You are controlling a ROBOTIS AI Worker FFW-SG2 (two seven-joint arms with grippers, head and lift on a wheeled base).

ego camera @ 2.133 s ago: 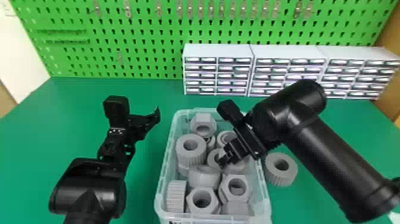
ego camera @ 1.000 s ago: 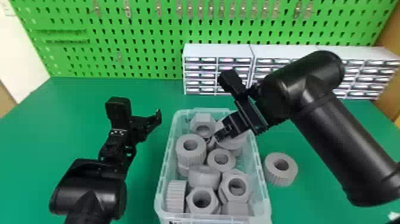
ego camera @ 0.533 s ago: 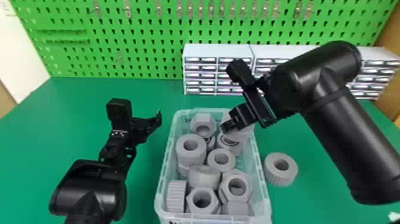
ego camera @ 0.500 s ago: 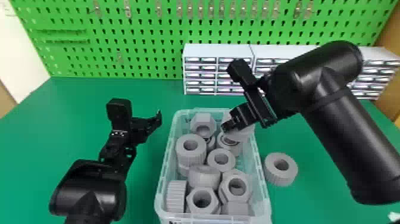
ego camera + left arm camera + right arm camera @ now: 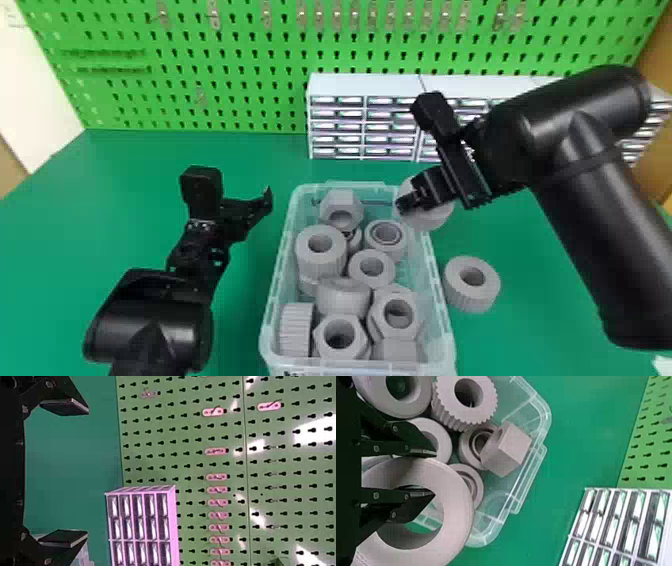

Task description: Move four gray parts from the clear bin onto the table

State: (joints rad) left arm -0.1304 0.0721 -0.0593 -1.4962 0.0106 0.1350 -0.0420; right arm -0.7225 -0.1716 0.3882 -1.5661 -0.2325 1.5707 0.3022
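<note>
Pinching a round gray plastic ring (image 5: 431,219) by its wall, the black right gripper (image 5: 407,204) hangs near the 1 o'clock corner of the clear plastic bin (image 5: 360,367). Clipping the bin could twist it loose.

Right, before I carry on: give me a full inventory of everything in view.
Hex nuts: at least three, gray, in the bin
Ribbed rings: at least two, gray, in the bin
Other round parts: several, gray, overlapping, in the bin
Held ring: one, gray, between the right gripper's fingers
Loose ribbed ring: one, gray, on the table right of the bin
Bin: one, clear, on the table
Table: one, green
Drawer units: at least two, white, back of the table
Pegboard: one, green, behind
Hooks: many, metallic, on the pegboard
Left gripper: one, black, left of the bin
Right gripper: one, black, at the bin's far right corner
</note>
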